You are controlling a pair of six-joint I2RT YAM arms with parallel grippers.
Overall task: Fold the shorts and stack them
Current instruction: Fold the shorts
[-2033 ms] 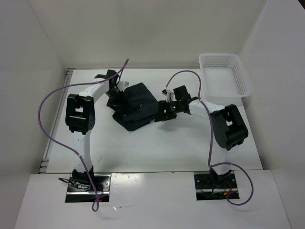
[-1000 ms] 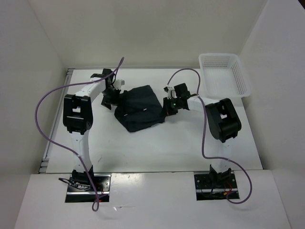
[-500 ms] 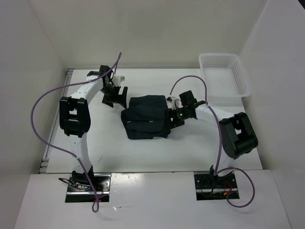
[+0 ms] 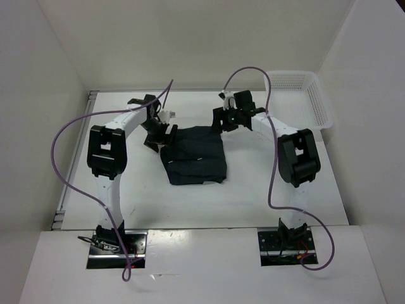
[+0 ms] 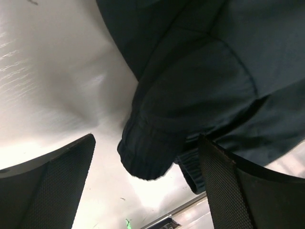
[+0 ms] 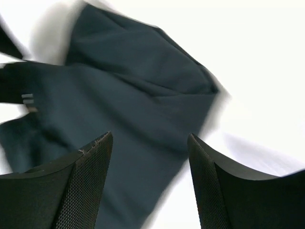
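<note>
The shorts (image 4: 193, 155) are seen between the jaws of the released left claw (image 4: 159, 137); the right claw (image 4: 223, 120), seemingly above them, is released.

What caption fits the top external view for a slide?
Folded dark shorts on the table, open left gripper and open right gripper near their far corners, white basket at far right.

A white lattice basket (image 4: 319, 101) sits at the far right corner of the desk (image 4: 253, 190), tucked against the right wall, open side up. The desk itself is plain white and glossy, catching glare up close. White wall panels (image 4: 190, 38) box it in on three sides, and a metal rail (image 4: 63, 190) runs along its left edge.
</note>
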